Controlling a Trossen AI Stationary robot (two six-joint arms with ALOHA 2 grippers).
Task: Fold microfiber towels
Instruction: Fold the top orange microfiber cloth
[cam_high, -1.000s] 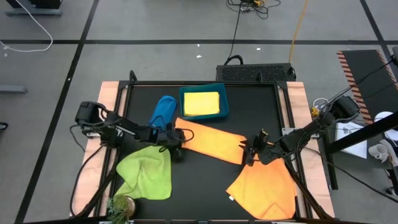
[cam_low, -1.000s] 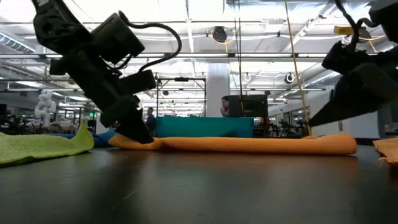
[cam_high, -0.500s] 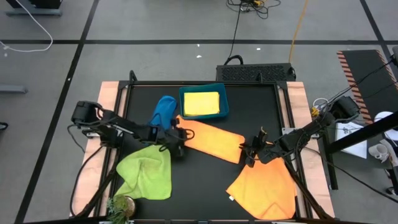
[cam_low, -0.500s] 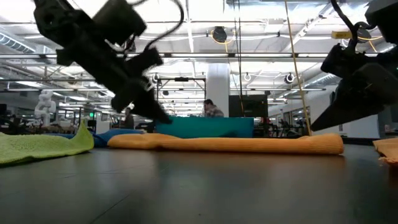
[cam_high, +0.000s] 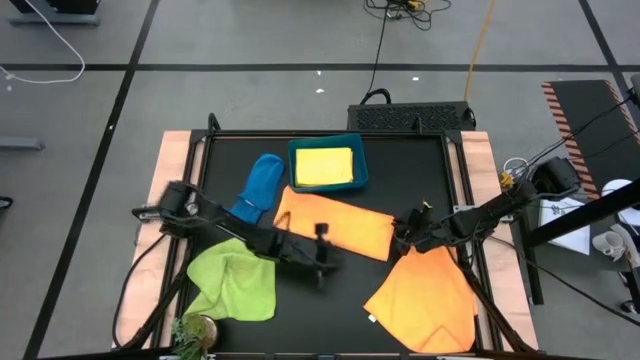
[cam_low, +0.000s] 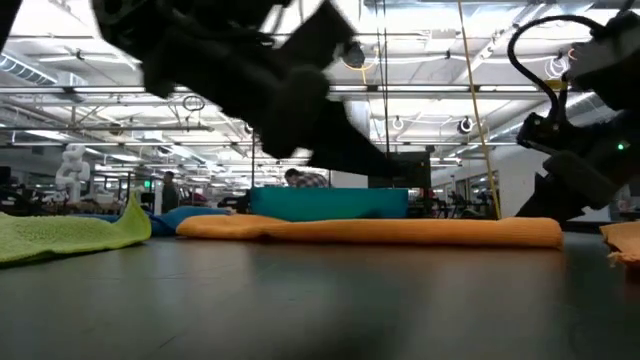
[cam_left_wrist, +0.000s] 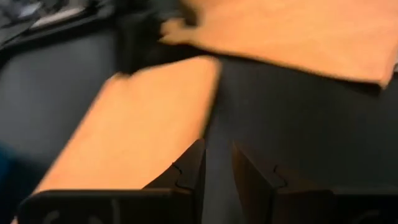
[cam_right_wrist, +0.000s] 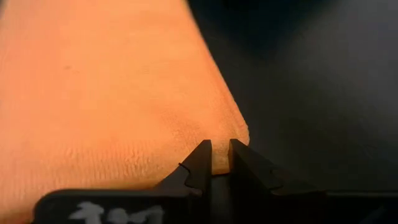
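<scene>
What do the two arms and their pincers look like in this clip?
Both arms are dark, slim, jointed links with black cables trailing from their bases at the table's side edges. The left pincer has two flat black fingers with stepped, notched inner edges on a black crossbar. The right pincer is built the same, and its crossbar carries a pale handwritten marking, too blurred to read.

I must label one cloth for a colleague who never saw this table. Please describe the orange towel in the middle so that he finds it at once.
Start from the rigid teal rectangular bin at the far edge of the dark table. Directly in front of it lies the folded orange microfiber towel, a long flat band. The other orange towel lies spread out by the right near corner, not folded.
</scene>
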